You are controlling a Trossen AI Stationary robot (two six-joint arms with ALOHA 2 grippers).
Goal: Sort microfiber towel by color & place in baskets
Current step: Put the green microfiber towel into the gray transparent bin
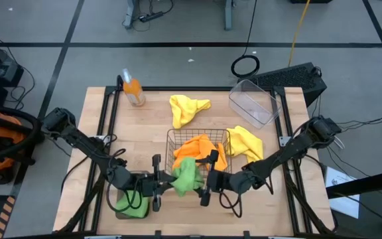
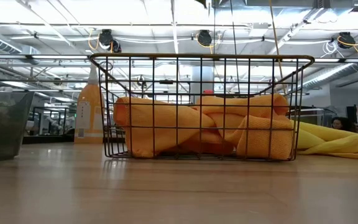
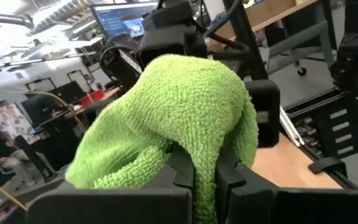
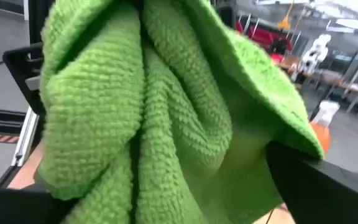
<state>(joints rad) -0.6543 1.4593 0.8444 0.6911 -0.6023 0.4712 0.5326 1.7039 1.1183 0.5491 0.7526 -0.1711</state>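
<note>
Only the left gripper (image 1: 159, 183) grasped the green towel (image 1: 185, 175); the grey tray (image 1: 121, 213) lay nearer the left.

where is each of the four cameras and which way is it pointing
High view: above the table, looking straight down; both arms show, left gripper and right gripper meeting at a green towel.
Low view: table height, looking level at the wire basket of orange towels; no arm shows.
Left wrist view: on the left arm, looking past its dark fingers at the green towel.
Right wrist view: on the right arm, filled by the green towel.
Shared: both wrist views and the high view show the green towel.
</note>
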